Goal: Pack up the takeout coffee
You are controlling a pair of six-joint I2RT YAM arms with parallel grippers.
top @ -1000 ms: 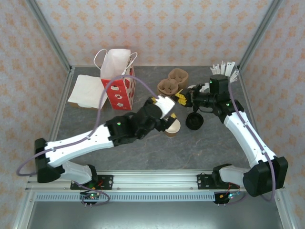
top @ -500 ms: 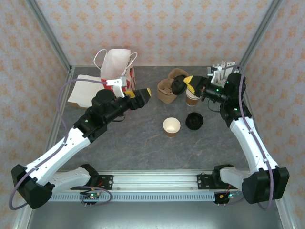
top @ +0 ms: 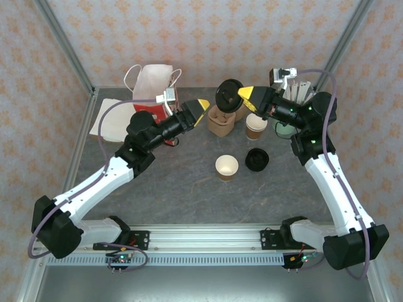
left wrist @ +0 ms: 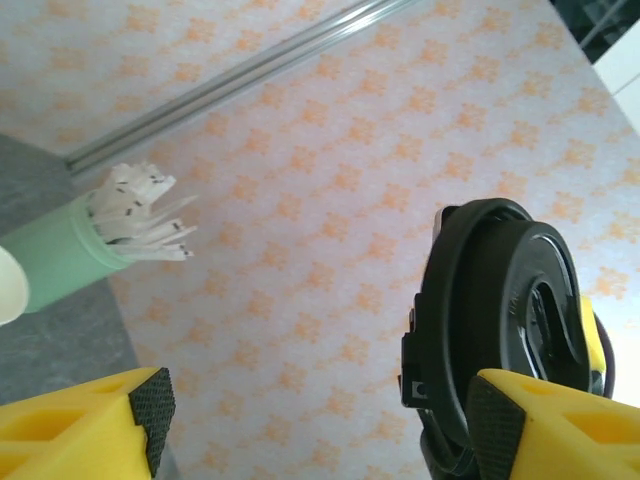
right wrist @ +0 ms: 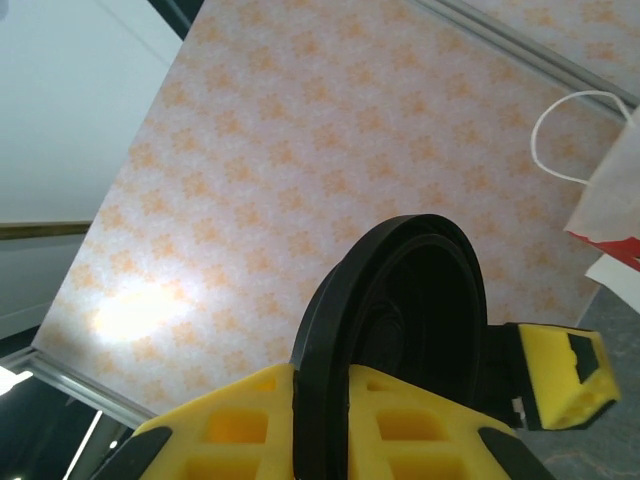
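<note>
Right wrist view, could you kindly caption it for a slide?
Right gripper pinches a black lid edge-on, paper bag at right.

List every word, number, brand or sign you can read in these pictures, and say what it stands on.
No text can be read anywhere.
On the lid: raised marks on its face, too blurred to read.
On the stirrers: small dark marks near the tips, too small to read.
On the bag: the red print shows no legible letters.
</note>
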